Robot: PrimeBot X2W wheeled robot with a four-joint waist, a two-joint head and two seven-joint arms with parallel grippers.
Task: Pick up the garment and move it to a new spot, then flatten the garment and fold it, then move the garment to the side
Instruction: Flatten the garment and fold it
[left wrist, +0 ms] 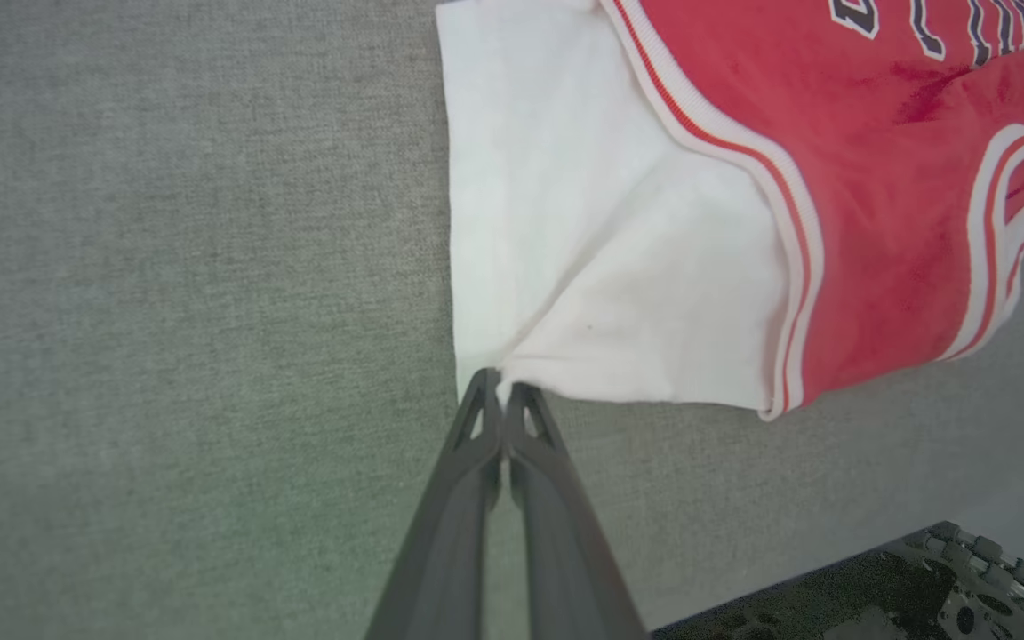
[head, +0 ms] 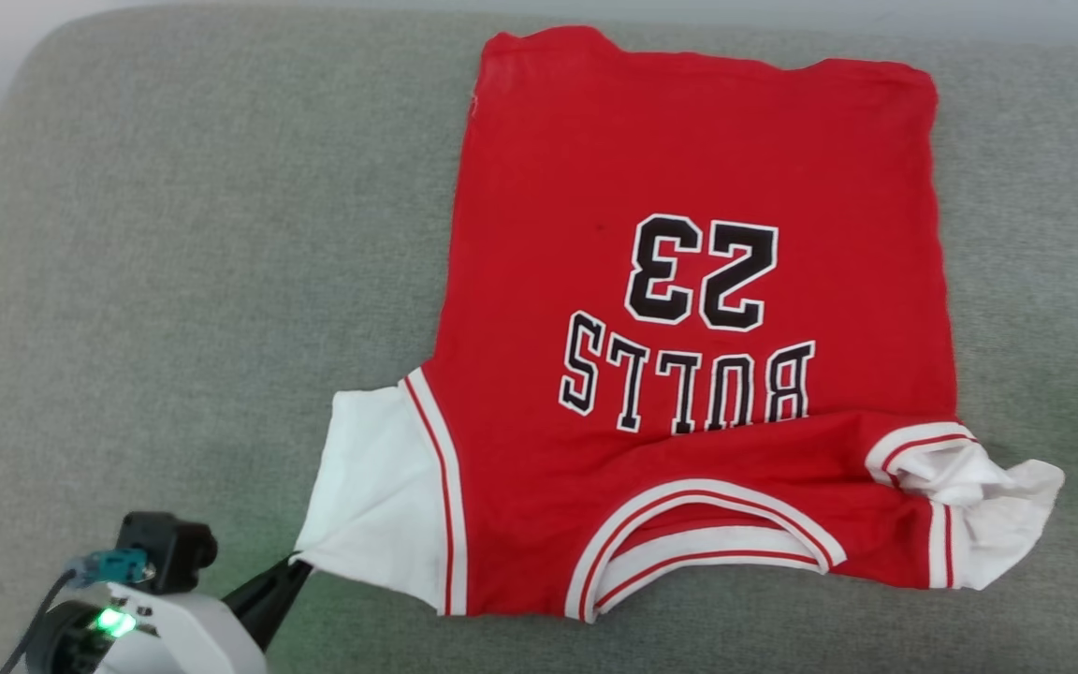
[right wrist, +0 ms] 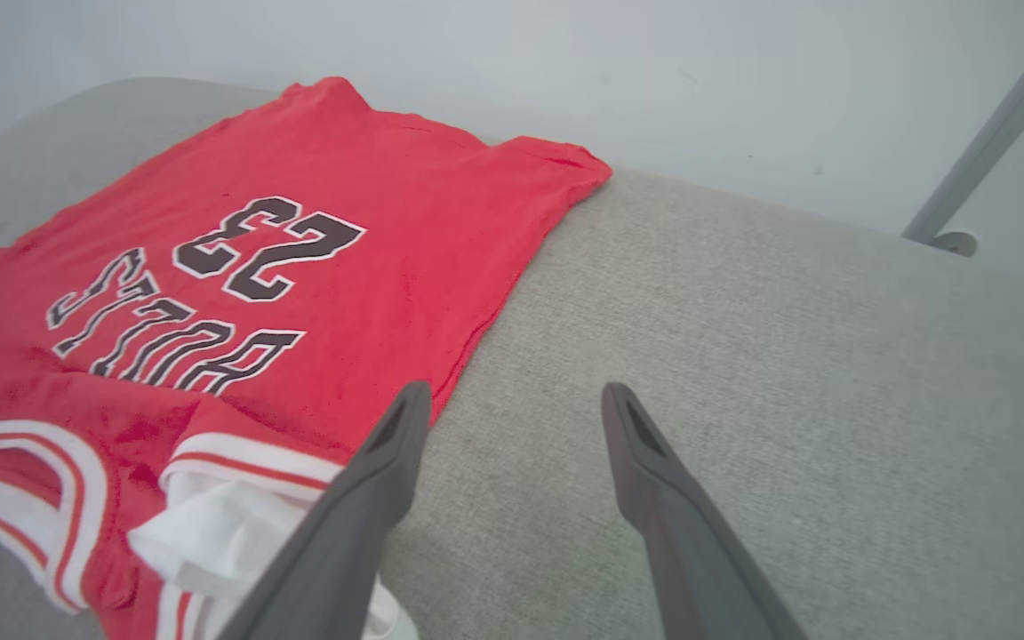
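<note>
Grey upholstery (head: 146,281) was covered at centre frame by the shirt (head: 689,168), whose lower-left sleeve (left wrist: 583,249) was pinched at its corner by the left gripper (left wrist: 501,391) while the right gripper (right wrist: 516,400) was held spread and empty, so the shirt could have been skewed by a one-sided pull.

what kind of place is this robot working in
Likely an indoor test room set up for folding clothes: the garment lies on a wide grey fabric-covered surface with a rounded corner, a plain pale wall stands behind it, and a grey metal stand leg shows nearby.
</note>
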